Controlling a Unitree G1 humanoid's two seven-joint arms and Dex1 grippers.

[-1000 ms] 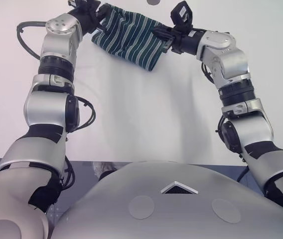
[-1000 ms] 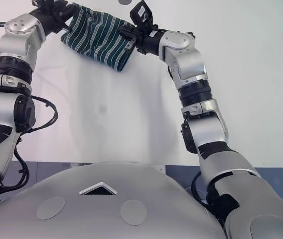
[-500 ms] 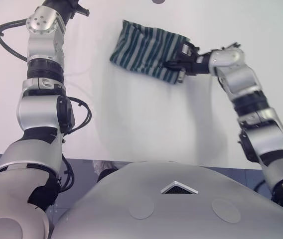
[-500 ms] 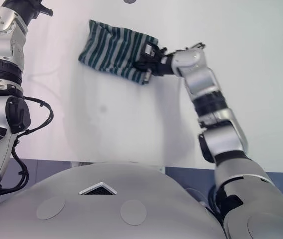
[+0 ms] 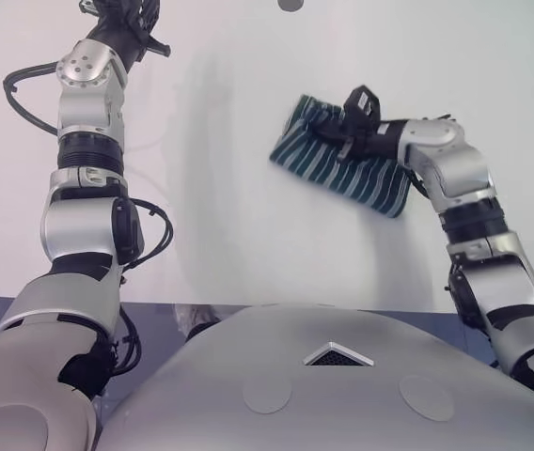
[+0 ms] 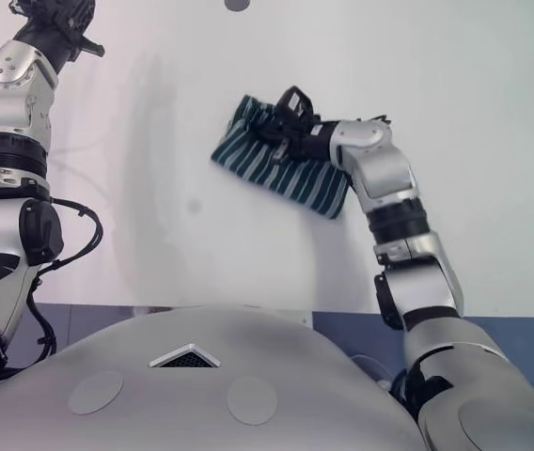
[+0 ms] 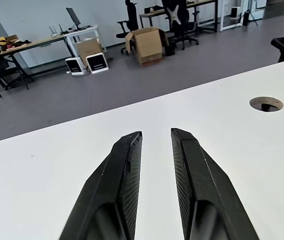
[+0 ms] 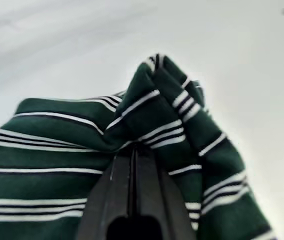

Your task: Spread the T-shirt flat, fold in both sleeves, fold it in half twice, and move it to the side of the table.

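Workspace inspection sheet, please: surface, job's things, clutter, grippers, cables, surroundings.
Surface: white table, one round hole near its far edge.
Job's things: T-shirt, green striped, folded into a bundle, lying right of centre.
Clutter: nothing seen.
Grippers: right gripper, fingers shut on the T-shirt's bunched edge; left gripper open, empty, over the table's far left.
Cables: black cable loops along the left arm.
Surroundings: office chairs, cardboard boxes, desks beyond the table.

Bright, even, diffuse light; the white worktop (image 5: 248,235) looks washed out toward the upper frame, with pale, soft-edged shadows.
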